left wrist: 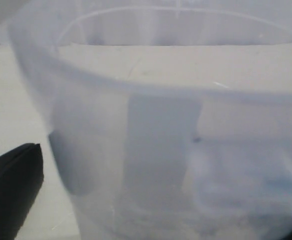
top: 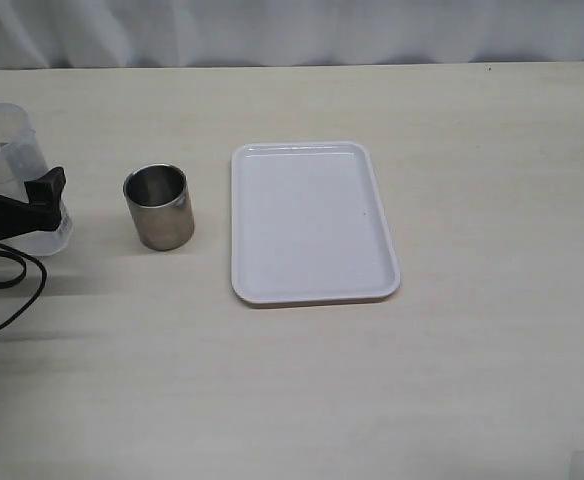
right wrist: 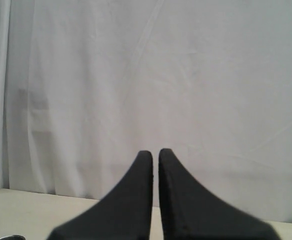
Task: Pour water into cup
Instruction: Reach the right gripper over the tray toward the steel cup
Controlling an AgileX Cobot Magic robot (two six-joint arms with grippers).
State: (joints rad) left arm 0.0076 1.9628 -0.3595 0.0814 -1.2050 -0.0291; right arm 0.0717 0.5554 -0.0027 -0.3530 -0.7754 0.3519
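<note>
Left claw (top: 32,190) spread wide, one black finger (left wrist: 11,195) on each side of the tall transparent plastic container (top: 2,140) standing on the pale table (top: 472,380). Clear water (left wrist: 246,185) fills the container's lower part. Short brushed-steel cup (top: 158,207) stands between the container and the white rectangular tray (top: 312,222). Right claw (right wrist: 155,152) closed, empty.

You see a small cylindrical brushed-steel cup (top: 158,205), a tall cloudy transparent plastic container (top: 4,145), a glossy white rectangular plastic tray (top: 312,225) and a pale matt wood-grain surface (top: 272,400).
</note>
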